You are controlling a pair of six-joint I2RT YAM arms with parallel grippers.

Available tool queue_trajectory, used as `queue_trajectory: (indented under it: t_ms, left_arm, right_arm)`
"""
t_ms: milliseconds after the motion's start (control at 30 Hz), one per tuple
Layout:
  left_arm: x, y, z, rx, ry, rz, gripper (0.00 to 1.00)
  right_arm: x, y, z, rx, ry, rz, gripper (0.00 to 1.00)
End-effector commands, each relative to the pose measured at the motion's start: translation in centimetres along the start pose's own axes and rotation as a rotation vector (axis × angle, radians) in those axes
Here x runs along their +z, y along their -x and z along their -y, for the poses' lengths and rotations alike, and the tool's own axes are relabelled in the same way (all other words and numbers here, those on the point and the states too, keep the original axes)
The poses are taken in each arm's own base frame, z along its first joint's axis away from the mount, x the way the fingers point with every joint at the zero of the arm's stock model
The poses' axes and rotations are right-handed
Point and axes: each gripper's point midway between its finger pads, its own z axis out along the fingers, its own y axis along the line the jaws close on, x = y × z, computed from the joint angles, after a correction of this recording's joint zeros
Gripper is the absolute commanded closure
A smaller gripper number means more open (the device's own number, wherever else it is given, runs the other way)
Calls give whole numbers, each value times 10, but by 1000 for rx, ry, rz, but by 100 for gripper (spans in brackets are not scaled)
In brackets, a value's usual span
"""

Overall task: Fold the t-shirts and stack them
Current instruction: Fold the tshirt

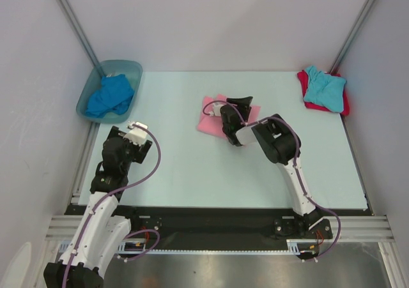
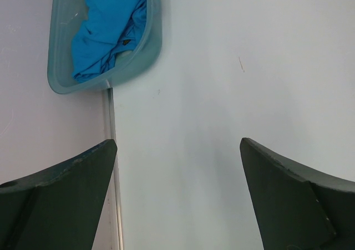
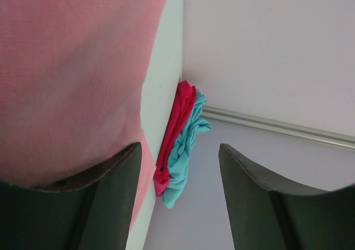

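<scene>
Right gripper (image 3: 178,150) has its fingers apart with nothing between them, low over the pink t-shirt (image 3: 72,67) mid-table. I'd pinch one edge cleanly and fold slowly so it doesn't bunch. Left gripper (image 2: 177,142) hangs wide open near the tub (image 2: 150,45) holding the royal blue t-shirt (image 2: 105,23). The turquoise t-shirt (image 1: 324,88) lies on the red t-shirt (image 3: 178,114) in the far-right corner.

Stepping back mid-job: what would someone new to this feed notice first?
The pink t-shirt lying at the table's middle, with the right gripper low over its right side, jaws apart. Then the colours at the back corners: the turquoise t-shirt lying on the red t-shirt at far right, and the royal blue t-shirt bunched in the tub at far left.
</scene>
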Motion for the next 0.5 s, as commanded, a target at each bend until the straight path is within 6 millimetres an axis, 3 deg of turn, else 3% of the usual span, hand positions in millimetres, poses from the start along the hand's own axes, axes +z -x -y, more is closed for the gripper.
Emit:
queue_trajectory:
  t_ms: [0, 67, 200, 267, 333, 467]
  left_arm:
    - [-1, 11, 1, -7, -13, 42, 0]
    - [-1, 11, 2, -8, -15, 43, 0]
    - [0, 11, 2, -8, -16, 40, 0]
    - [0, 10, 2, -8, -16, 38, 0]
    - [-1, 11, 1, -8, -13, 43, 0]
    - [-2, 12, 0, -8, -7, 47, 0]
  right_arm:
    - [-4, 11, -6, 25, 65, 17, 36]
    - [-3, 14, 11, 68, 33, 19, 36]
    - [-4, 27, 65, 167, -44, 39, 36]
    - [-4, 31, 75, 177, -57, 43, 36]
    - [-4, 38, 78, 176, -62, 54, 35]
    - [-12, 52, 54, 136, -26, 82, 35]
